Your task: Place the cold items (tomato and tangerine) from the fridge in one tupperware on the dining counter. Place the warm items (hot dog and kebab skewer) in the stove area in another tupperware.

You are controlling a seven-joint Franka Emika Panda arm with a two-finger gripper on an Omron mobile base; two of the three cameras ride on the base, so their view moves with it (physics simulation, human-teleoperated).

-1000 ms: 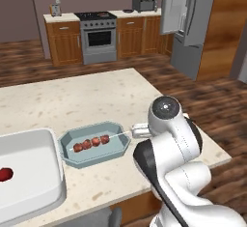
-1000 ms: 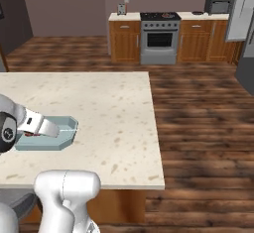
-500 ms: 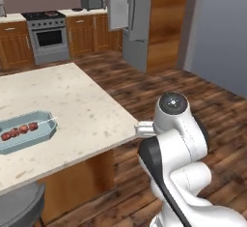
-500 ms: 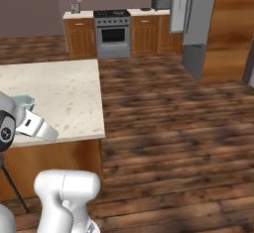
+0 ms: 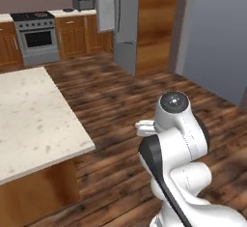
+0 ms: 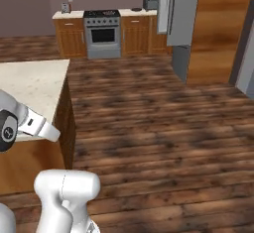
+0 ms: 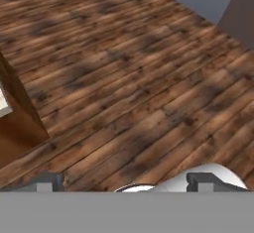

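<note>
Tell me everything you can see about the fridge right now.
The tall grey steel fridge stands on the dark wood plank floor at the far end of the kitchen, next to the brown wood cabinets of the stove area and against a wooden wall panel. Its upper door hangs open; the inside is not visible from here.

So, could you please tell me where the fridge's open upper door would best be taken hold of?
Probably its free vertical edge: the fridge door stands swung out from the fridge toward the stove side. It's a tall thin panel, so come level from that side, gripper pinching across its thickness. A long vertical bar handle shows on the door.
</note>
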